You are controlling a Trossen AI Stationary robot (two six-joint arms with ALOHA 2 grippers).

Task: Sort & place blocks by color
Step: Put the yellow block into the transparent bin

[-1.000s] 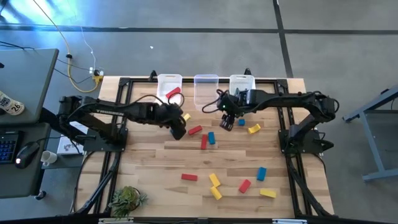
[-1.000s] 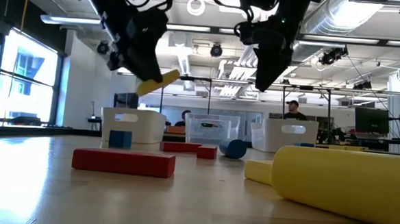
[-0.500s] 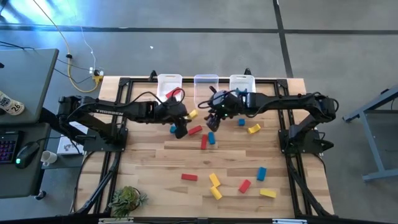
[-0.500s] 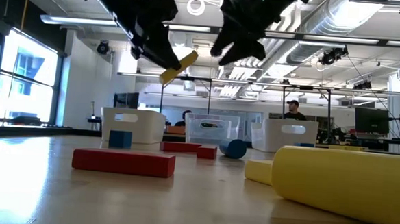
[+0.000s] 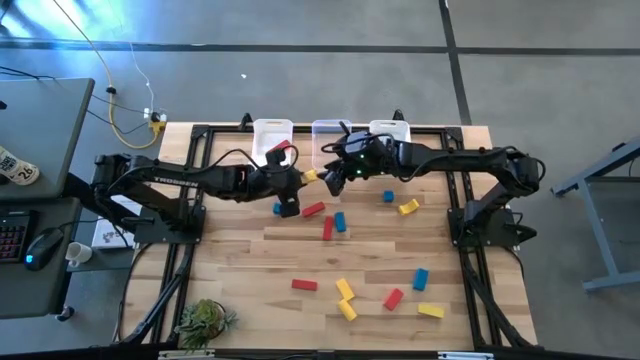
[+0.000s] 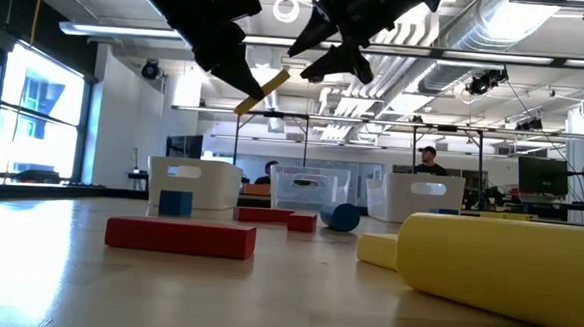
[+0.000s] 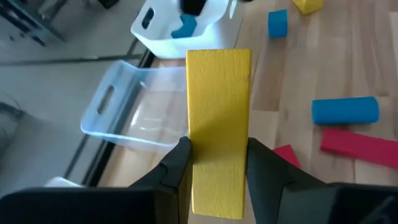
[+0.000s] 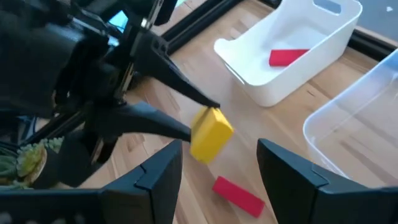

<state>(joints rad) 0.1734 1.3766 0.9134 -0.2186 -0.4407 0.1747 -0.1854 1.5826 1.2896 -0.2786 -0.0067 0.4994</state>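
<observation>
The left gripper [image 5: 305, 178] holds a yellow block [image 7: 217, 130] up in the air, fingers [image 7: 177, 163] pinched on its two long sides, the bar sticking out past the tips. It hangs above the far-middle of the table [image 5: 250, 270], just in front of the gap between the left bin [image 5: 272, 139] and the middle bin [image 5: 331, 140]. Facing it from the right, the right gripper [image 5: 333, 176] hovers close by, fingers [image 8: 289, 171] spread wide and carrying nothing, the yellow block lying just beyond its tips. A red block [image 8: 288, 57] lies in the left bin. Down on the wood, red, blue and yellow blocks [image 5: 345, 290] lie scattered across the middle and near side. In the low view a person [image 6: 427, 161] shows far behind the bins.
</observation>
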